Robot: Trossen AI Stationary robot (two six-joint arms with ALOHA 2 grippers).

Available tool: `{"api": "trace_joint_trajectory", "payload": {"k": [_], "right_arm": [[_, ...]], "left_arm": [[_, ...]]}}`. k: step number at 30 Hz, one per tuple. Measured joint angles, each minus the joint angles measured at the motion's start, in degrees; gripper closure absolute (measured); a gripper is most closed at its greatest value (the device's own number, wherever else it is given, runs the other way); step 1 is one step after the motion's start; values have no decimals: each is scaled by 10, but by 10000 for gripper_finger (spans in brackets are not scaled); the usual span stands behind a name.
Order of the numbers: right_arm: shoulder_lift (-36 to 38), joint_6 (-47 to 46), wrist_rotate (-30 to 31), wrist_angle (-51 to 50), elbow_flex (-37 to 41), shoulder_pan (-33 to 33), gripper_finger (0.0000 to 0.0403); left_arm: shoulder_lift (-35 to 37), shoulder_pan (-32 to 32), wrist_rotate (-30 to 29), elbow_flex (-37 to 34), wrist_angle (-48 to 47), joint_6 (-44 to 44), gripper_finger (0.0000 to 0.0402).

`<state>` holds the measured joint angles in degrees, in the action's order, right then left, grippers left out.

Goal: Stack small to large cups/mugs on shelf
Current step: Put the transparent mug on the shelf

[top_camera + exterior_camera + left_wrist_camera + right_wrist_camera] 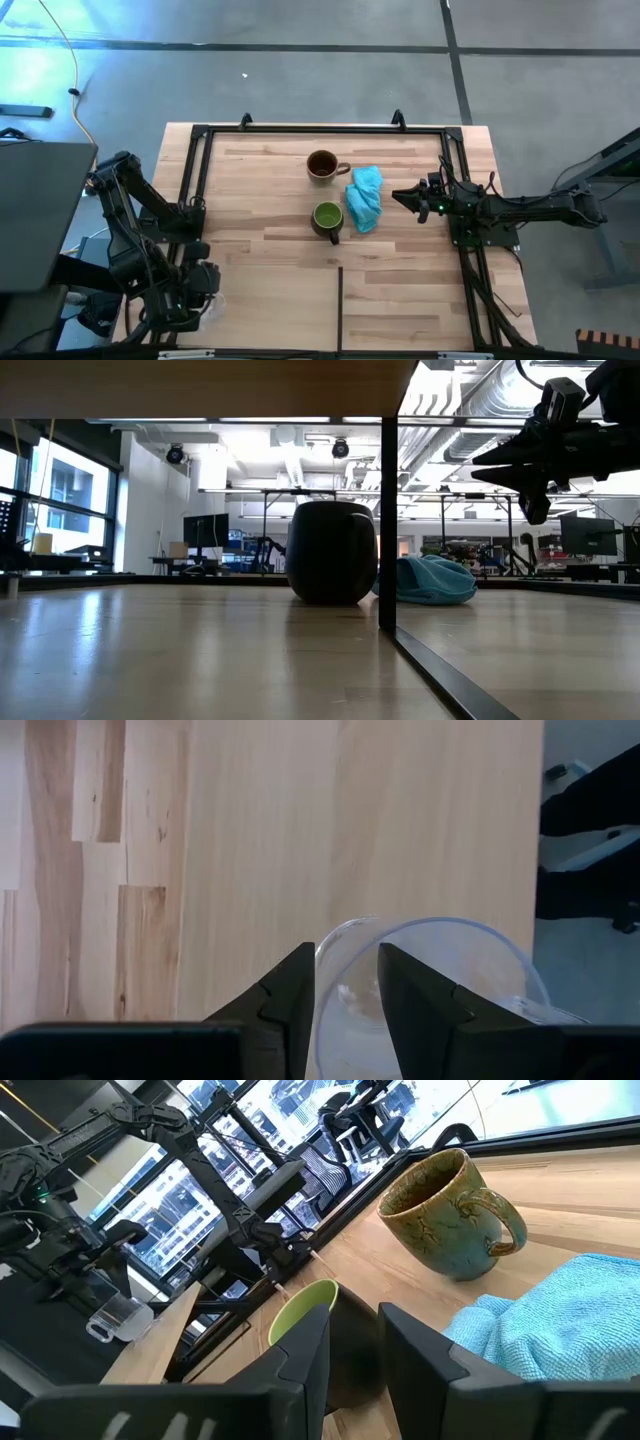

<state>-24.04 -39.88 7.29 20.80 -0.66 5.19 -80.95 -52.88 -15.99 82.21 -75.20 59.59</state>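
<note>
Clear thin plastic is what my left hand [345, 1010] has: its fingers pinch the rim wall of the tiny clear cup [430, 982], light, slick and easily crushed, so I judge a gentle grip right, well off from the green mug [327, 217]. My right hand [352, 1342], part open and empty, hovers well to the right of that stiff, heavier green mug; the brown mug [322, 165] stands near behind it on the smooth pale wooden shelf [260, 250], a bright workshop beyond.

Brown mug [322, 165] and green mug [327, 217] upright mid-shelf [327, 218]; clear cup [430, 982] at its edge.
</note>
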Motion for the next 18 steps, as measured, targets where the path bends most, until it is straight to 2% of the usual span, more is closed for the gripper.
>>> {"api": "trace_joint_trajectory", "payload": {"k": [18], "right_arm": [[0, -2, 0, 0, 0, 0, 322]], "left_arm": [[0, 0, 0, 0, 7, -13, 300]]}}
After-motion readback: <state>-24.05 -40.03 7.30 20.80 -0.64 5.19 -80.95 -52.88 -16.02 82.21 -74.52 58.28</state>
